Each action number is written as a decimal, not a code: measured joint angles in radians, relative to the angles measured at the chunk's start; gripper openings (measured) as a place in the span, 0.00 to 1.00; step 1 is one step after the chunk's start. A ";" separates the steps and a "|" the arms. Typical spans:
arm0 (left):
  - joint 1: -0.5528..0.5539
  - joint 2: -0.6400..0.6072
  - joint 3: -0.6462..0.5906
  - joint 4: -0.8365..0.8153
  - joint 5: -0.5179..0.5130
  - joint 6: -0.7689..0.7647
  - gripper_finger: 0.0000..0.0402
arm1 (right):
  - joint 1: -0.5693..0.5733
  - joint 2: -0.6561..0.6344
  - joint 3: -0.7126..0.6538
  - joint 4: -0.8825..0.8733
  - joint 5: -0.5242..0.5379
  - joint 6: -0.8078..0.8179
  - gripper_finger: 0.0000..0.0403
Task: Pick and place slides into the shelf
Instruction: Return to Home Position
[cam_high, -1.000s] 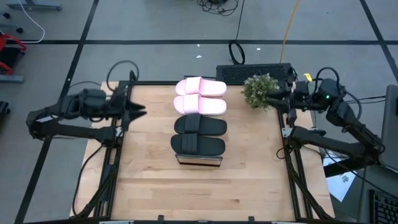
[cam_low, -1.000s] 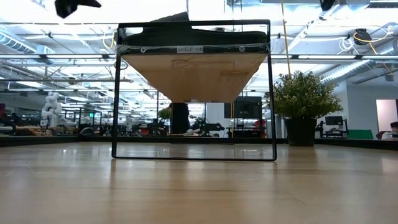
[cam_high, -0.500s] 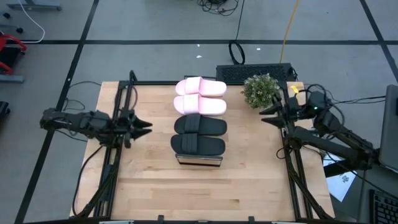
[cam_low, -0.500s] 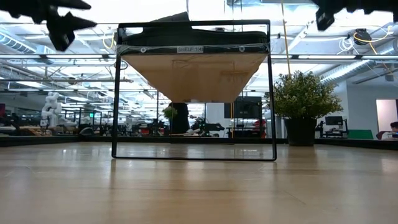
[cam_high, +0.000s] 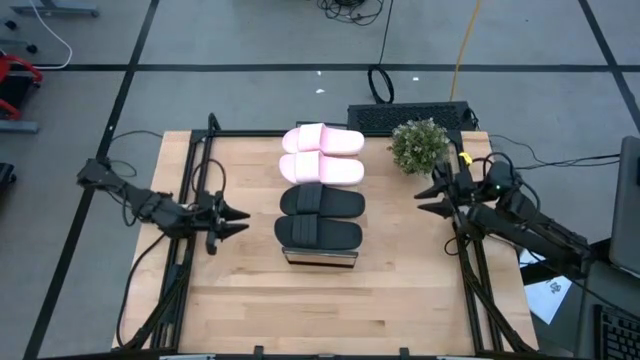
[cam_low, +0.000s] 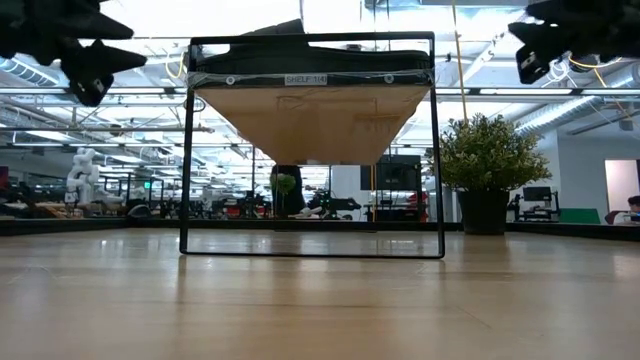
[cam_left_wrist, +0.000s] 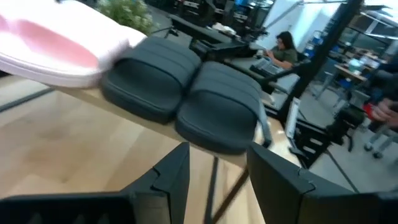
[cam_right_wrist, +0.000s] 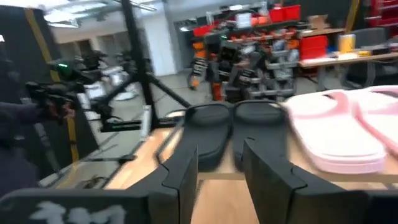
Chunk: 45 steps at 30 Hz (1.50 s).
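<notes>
Ahead of the left gripper (cam_high: 243, 221) lies a strip of bare table (cam_high: 240, 290). The gripper's two fingers stand apart with nothing between them. It hangs above the wood, well clear of the shelf (cam_high: 320, 258), with its tips pointing toward the black slides (cam_high: 322, 202).

In the left wrist view these two black slides (cam_left_wrist: 221, 106) sit side by side and touching on the plank, closest to the fingers. A pink slide (cam_left_wrist: 56, 50) is next in the row beyond them. Far behind, out in the room, a person (cam_left_wrist: 283, 50) sits at a desk.

The right gripper (cam_high: 420, 201) hovers on the opposite side of the shelf, also apart from it, with its fingers spread and empty. Its tips face the row where the black slides meet the pink slides (cam_high: 322, 169). All four slides lie crosswise on the shelf top: black, black, pink, pink. A potted plant (cam_high: 418, 145) stands just beside this gripper, toward the table's back edge.

From table height the shelf (cam_low: 310, 110) shows the underside of its plank, and its dark frame is standing on the table.
</notes>
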 joint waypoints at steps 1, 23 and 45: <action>-0.026 0.000 -0.011 0.011 -0.011 0.001 0.38 | 0.000 -0.025 -0.011 0.002 -0.006 0.008 0.29; -0.474 0.001 -0.242 0.203 -0.501 0.012 0.38 | 0.001 -0.163 -0.288 0.197 0.141 0.026 0.29; -0.515 0.144 -0.247 0.085 -0.669 -0.115 0.38 | 0.000 -0.109 -0.357 0.152 0.384 -0.038 0.29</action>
